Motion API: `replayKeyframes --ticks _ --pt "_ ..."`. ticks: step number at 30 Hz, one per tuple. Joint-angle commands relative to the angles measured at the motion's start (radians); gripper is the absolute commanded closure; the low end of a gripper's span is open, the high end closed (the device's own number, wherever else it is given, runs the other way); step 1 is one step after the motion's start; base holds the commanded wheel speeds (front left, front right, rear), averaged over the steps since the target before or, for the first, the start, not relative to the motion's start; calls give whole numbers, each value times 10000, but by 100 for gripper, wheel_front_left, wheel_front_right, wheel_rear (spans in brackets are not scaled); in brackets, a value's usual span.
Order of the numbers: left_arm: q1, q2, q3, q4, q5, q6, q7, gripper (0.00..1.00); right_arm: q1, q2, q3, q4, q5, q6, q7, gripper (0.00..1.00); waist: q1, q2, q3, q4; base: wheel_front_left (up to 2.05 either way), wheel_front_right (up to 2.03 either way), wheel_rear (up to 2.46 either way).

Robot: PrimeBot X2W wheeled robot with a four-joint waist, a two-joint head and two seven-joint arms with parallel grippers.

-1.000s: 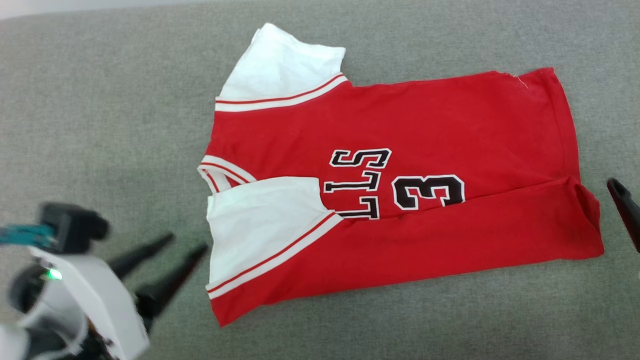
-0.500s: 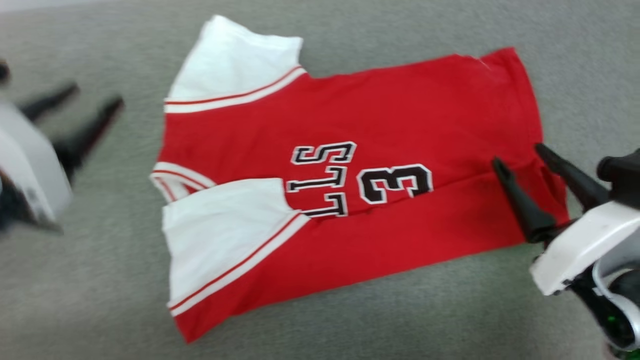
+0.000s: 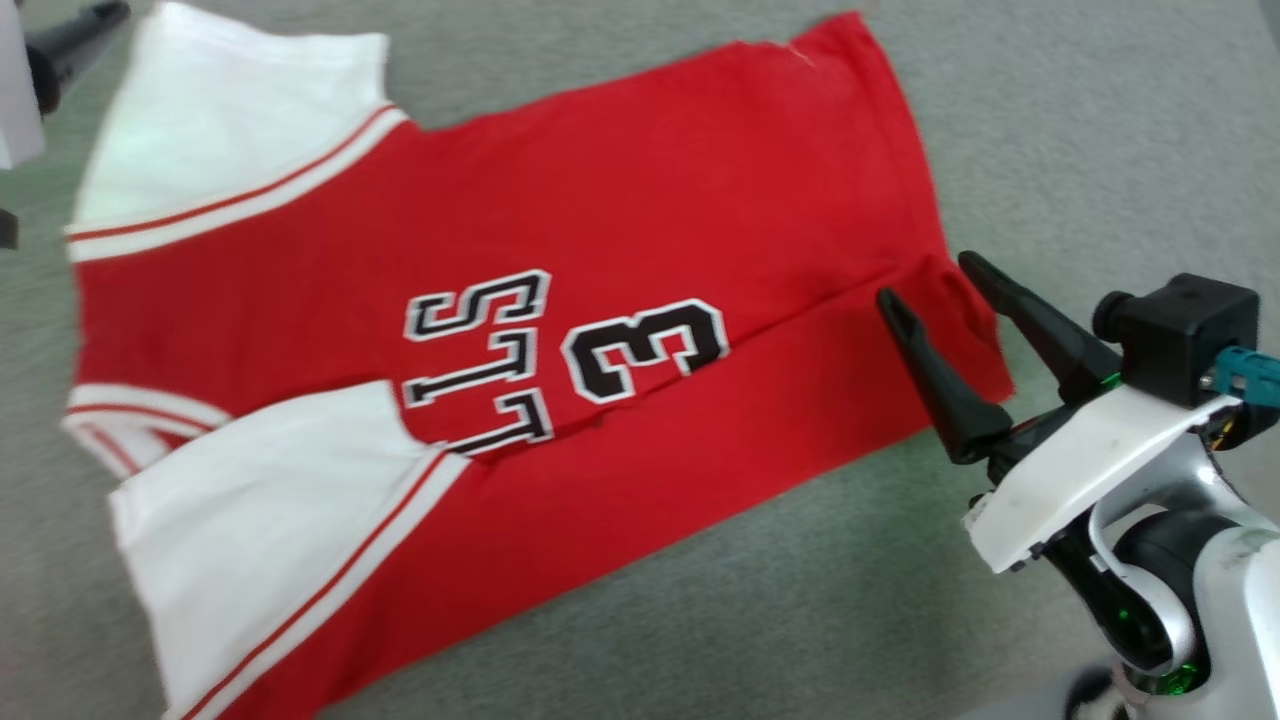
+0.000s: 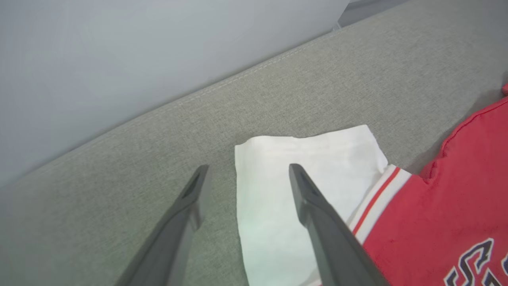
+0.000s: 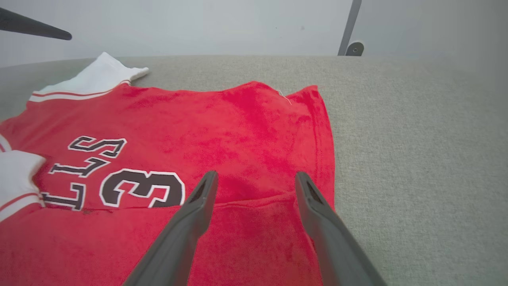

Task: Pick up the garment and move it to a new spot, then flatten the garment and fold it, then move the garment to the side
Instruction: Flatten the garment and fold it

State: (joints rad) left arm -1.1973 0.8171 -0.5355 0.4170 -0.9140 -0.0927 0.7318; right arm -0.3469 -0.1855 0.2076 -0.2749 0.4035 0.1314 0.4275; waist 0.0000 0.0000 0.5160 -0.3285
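The garment (image 3: 600, 240) lies flat on the grey upholstered surface (image 3: 1050, 120), near long edge folded over. Judged light, limp and unlikely to slip; best taken at the hem corners and sleeve edges. The right gripper (image 3: 925, 277) hovers spread over the hem end, and the left gripper (image 4: 248, 167) is spread at the far white sleeve (image 4: 317, 159); neither pinches cloth.

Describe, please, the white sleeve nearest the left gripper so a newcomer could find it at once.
On the grey fabric surface lies the red garment with black lettering. Its white sleeve sticks out from the far edge, just ahead of the open left gripper. Unlike the other white sleeve, folded in over the red body, this one lies on the bare surface.
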Motion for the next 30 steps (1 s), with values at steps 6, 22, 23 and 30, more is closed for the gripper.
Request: replayKeyframes --ticks 6,22,23,30 --pt "-689 -96 -477 1186 20 -282 643 0 -202 83 277 225 71 -17 -138 0 0 0 596 -873 0 0 0" --pt "-833 -242 -1258 2016 -729 -392 731 100 -681 -30 157 319 337 -17 29 0 0 0 870 -834 0 0 0" --pt "-846 -228 -1294 2002 -802 -393 696 100 -883 -100 175 351 384 -17 132 0 0 0 857 -812 0 0 0" --pt "-1046 -226 -1581 1757 -1210 -394 407 100 -3161 -761 466 1485 1232 -17 2023 0 0 0 860 -582 0 0 0"
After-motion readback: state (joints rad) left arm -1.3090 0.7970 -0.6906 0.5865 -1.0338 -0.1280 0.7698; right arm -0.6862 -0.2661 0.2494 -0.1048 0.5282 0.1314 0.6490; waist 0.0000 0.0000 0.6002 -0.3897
